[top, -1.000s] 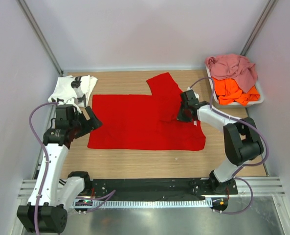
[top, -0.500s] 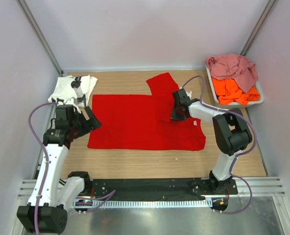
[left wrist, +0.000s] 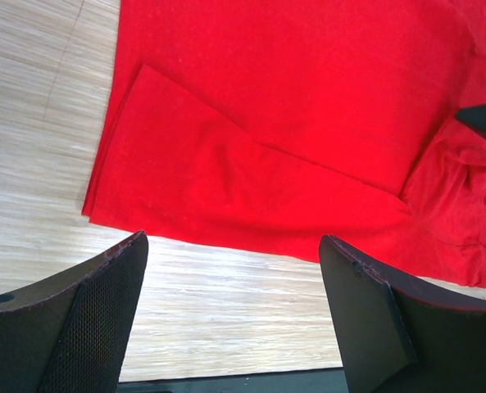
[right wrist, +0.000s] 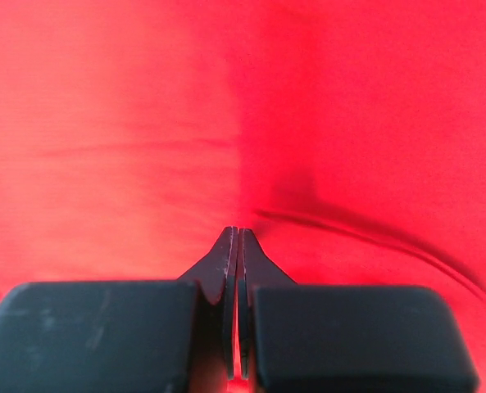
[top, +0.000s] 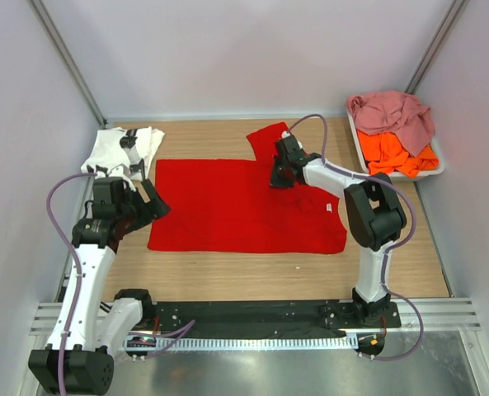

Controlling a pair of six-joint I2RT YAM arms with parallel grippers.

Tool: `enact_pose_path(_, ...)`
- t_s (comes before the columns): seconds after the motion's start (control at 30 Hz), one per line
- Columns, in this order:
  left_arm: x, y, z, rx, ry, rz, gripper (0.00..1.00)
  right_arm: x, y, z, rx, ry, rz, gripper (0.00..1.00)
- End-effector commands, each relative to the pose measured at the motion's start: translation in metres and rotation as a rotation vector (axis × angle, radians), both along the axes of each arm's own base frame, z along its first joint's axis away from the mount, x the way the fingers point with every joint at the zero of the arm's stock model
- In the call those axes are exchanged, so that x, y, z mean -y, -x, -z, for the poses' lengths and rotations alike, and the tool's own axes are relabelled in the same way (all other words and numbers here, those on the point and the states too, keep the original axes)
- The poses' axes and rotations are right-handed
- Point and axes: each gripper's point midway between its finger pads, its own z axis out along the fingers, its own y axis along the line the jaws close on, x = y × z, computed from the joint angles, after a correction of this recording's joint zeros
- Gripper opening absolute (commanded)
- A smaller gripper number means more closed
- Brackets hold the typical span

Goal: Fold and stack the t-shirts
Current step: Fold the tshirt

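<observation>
We log red t-shirt (top: pixel 228 210): soft matt cloth, faintly creased | table (top: pixel 228 276): pale wood, fine matt grain | pads (left wrist: pixel 103 315) of left gripper (left wrist: pixel 233 246): black, rough mesh texture | right gripper (right wrist: pixel 233 235): smooth matt black plastic | tray (top: pixel 436 170): pale smooth plastic | rail (top: pixel 260 341): ribbed bare metal

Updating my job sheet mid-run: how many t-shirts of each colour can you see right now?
Plain bright red cloth t-shirt, spread flat: 1
White cloth t-shirt with black print, far left: 1
Orange cloth t-shirt, in the pale shallow plastic tray: 1
Dusty pink cloth t-shirt, on the orange one: 1
Total: 4 t-shirts
</observation>
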Motion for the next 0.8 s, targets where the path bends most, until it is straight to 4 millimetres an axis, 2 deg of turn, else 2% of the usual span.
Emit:
enact_pose_path(0.0,-0.004,0.001,-0.005,0.024,-0.015,-0.008,0.85,-0.041,-0.017,-0.021,0.072,-0.118,-0.163,0.01)
enact_pose_path(0.07,-0.011,-0.001,-0.004,0.024,-0.017,-0.038,0.86,-0.038,-0.024,-0.028,0.096,-0.081,-0.176,0.02)
enact_pose_path(0.13,-0.012,0.0,-0.004,0.024,-0.018,-0.039,0.86,-0.018,-0.027,-0.036,0.137,0.015,-0.151,0.01)
enact_pose_path(0.17,-0.012,0.0,-0.005,0.026,-0.019,-0.04,0.86,-0.006,-0.029,-0.041,0.156,0.065,-0.123,0.07)
enact_pose_path(0.2,-0.011,-0.001,-0.005,0.026,-0.017,-0.04,0.86,0.006,-0.03,-0.057,0.195,0.092,-0.105,0.13)
enact_pose_path(0.23,-0.011,0.0,-0.005,0.026,-0.017,-0.04,0.86,0.023,-0.028,-0.056,0.195,0.144,-0.064,0.18)
enact_pose_path(0.3,-0.011,-0.001,-0.004,0.024,-0.017,-0.038,0.85,0.049,-0.024,-0.069,0.213,0.164,-0.014,0.41)
enact_pose_path(0.37,-0.011,0.0,-0.005,0.024,-0.016,-0.035,0.85,0.066,-0.021,-0.077,0.226,0.171,0.019,0.61)
enact_pose_path(0.43,-0.01,0.0,-0.005,0.026,-0.013,-0.033,0.85,0.081,-0.022,-0.085,0.245,0.174,0.047,0.68)
enact_pose_path(0.47,-0.01,0.0,-0.005,0.026,-0.014,-0.034,0.85,0.084,-0.024,-0.088,0.25,0.167,0.052,0.71)
enact_pose_path(0.57,-0.01,0.0,-0.005,0.027,-0.013,-0.033,0.85,0.085,-0.038,-0.092,0.255,0.136,0.058,0.73)
enact_pose_path(0.6,-0.009,0.0,-0.006,0.03,-0.011,-0.029,0.85,0.083,-0.051,-0.107,0.29,0.117,0.063,0.73)
enact_pose_path(0.63,-0.009,0.0,-0.006,0.03,-0.011,-0.029,0.85,0.083,-0.059,-0.111,0.3,0.116,0.064,0.73)
enact_pose_path(0.67,-0.01,0.0,-0.006,0.03,-0.011,-0.031,0.85,0.082,-0.069,-0.098,0.28,0.125,0.06,0.73)
enact_pose_path(0.7,-0.009,0.0,-0.006,0.032,-0.009,-0.029,0.85,0.079,-0.087,-0.118,0.325,0.107,0.063,0.73)
enact_pose_path(0.73,-0.009,0.0,-0.006,0.032,-0.008,-0.028,0.85,0.08,-0.099,-0.116,0.326,0.107,0.066,0.73)
enact_pose_path(0.77,-0.009,0.0,-0.006,0.032,-0.007,-0.026,0.85,0.079,-0.11,-0.097,0.295,0.116,0.055,0.73)
